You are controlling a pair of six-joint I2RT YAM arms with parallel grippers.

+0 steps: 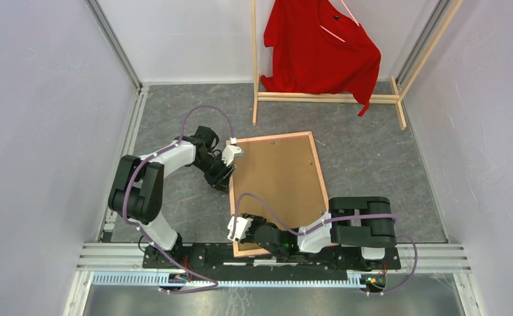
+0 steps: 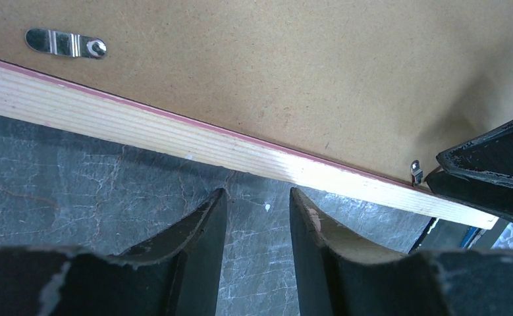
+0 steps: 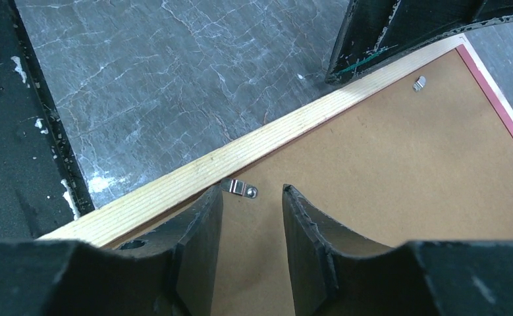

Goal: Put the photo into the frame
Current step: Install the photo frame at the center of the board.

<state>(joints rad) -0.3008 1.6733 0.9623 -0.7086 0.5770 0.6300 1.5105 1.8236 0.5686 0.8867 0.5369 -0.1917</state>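
Note:
The frame point(image 1: 321, 172) lies face down on the grey table, light wood back up, with a brown backing board point(image 1: 276, 184) inside it. The photo is hidden. My left gripper point(image 1: 223, 179) is just outside the frame's left rim point(image 2: 174, 135). It point(image 2: 259, 197) is open over bare table with nothing between the fingers. My right gripper point(image 1: 240, 238) hovers over the board's near left corner. It point(image 3: 251, 194) is open, and a small metal clip point(image 3: 240, 189) lies right at its fingertips, next to the wooden rim point(image 3: 240, 158).
A wooden clothes rack with a red shirt point(image 1: 319, 49) stands at the back right. More metal clips point(image 2: 66, 43) point(image 3: 419, 83) sit along the board's edge. Walls close both sides, and an aluminium rail point(image 1: 273, 253) runs along the near edge.

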